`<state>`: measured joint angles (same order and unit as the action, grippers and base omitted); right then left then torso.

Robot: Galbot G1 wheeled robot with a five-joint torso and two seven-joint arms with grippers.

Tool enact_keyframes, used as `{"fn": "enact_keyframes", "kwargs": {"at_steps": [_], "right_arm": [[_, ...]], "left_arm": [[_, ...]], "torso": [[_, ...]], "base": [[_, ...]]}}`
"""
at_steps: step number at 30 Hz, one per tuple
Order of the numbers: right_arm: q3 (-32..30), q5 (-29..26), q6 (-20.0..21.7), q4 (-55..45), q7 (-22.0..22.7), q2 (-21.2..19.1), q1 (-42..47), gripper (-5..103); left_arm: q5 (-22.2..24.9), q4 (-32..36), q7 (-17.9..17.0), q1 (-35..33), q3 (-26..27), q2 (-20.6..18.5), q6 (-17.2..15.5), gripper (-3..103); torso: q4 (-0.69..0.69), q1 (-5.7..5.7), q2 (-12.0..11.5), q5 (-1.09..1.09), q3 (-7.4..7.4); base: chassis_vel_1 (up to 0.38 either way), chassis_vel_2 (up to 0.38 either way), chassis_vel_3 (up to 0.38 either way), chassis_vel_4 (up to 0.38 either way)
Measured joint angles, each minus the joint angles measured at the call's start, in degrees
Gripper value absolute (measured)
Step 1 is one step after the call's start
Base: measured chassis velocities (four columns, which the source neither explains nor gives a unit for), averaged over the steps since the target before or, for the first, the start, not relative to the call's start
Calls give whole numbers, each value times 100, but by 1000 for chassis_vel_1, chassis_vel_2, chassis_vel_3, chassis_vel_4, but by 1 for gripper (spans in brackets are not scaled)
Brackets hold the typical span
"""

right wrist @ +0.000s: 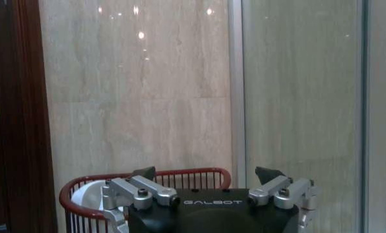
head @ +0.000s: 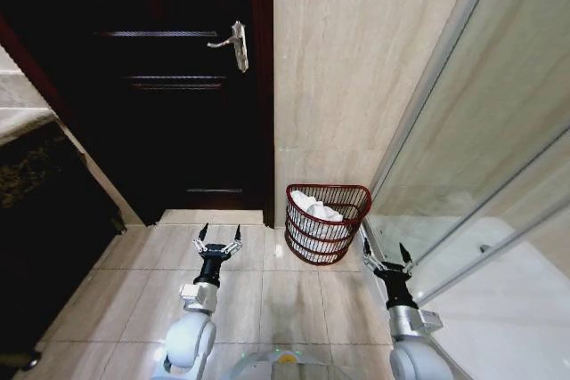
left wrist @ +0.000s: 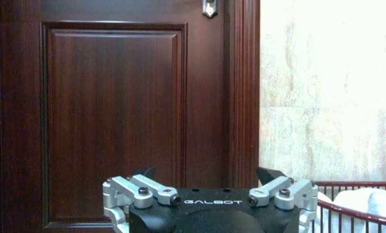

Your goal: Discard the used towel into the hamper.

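Observation:
The hamper [head: 331,187], a round reddish-brown slatted basket, stands on the tiled floor against the beige wall. A white towel [head: 316,208] lies bunched inside it. My left gripper [head: 219,236] hovers open and empty over the floor to the hamper's left. On the hamper's right side, close to its wall, my right gripper [head: 385,251] is open and empty too. In the left wrist view the left gripper [left wrist: 208,174] faces the door, with the hamper's rim [left wrist: 361,213] and the towel [left wrist: 369,200] at the edge. The right gripper [right wrist: 206,172] faces the hamper's rim [right wrist: 180,171] and the towel [right wrist: 89,194].
A dark wooden door [head: 169,86] with a silver handle [head: 233,46] is shut ahead on the left. A glass shower partition [head: 481,175] runs along the right. A dark counter [head: 36,220] stands at the left. Tiled floor [head: 258,291] lies open between the arms.

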<state>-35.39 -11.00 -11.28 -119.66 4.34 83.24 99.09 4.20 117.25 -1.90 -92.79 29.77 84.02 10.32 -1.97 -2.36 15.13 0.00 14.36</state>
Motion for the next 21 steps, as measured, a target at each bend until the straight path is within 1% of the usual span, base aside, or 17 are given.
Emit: {"fn": "enact_keyframes", "kwargs": {"at_steps": [1, 4, 15, 21], "right_arm": [[0, 0, 0, 0, 0, 0, 0, 100], [21, 22, -5, -7, 2, 28, 9, 100], [57, 69, -13, -17, 40, 72, 27, 100], [85, 83, -21, -23, 60, 75, 26, 100]], "left_arm": [[0, 0, 0, 0, 0, 0, 0, 100], [8, -20, 0, -5, 4, -26, 17, 100], [17, -39, 0, -35, 21, -10, 80, 100], [26, -47, -17, -47, 40, 3, 148, 100]], "torso": [[0, 0, 0, 0, 0], [0, 26, -102, 0, -77], [0, 91, -324, 0, -236], [0, 135, -488, 0, -355]], "base": [[0, 0, 0, 0], [0, 0, 0, 0], [0, 0, 0, 0], [0, 0, 0, 0]]}}
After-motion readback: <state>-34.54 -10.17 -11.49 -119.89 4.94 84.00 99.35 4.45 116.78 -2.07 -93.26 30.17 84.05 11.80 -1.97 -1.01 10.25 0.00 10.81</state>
